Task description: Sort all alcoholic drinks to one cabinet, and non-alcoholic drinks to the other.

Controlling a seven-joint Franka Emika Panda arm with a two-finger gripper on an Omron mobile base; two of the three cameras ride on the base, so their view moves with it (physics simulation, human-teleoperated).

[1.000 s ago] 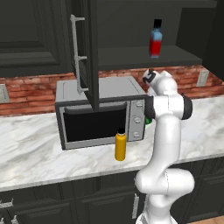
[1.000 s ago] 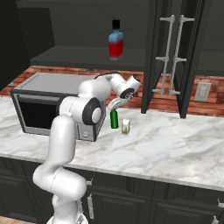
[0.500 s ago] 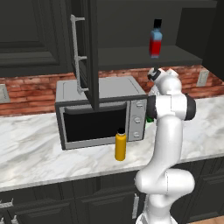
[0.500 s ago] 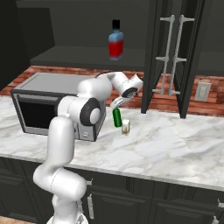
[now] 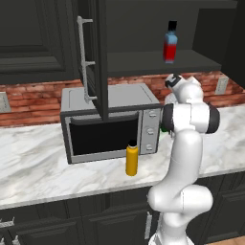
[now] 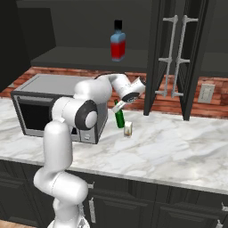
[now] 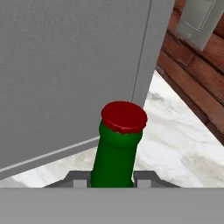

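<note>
At frame centre, the end effector [image 6: 119, 105] is gripping the green bottle [image 6: 119, 116] by its neck, above the counter [image 6: 178, 147].

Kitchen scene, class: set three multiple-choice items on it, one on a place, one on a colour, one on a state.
1. Where does the blue-and-red bottle stand?
A. on the open cabinet shelf
B. on the microwave
C. on the floor

2. What colour is the green bottle's cap?
A. black
B. red
C. white

3. How do the jaws of the gripper stand?
A. wide open
B. shut on nothing
C. shut on the green bottle

Key: 1 A, it stands on the shelf above the microwave; 2 B, hand view shows a red cap; 3 C, fingers flank its neck.
</note>
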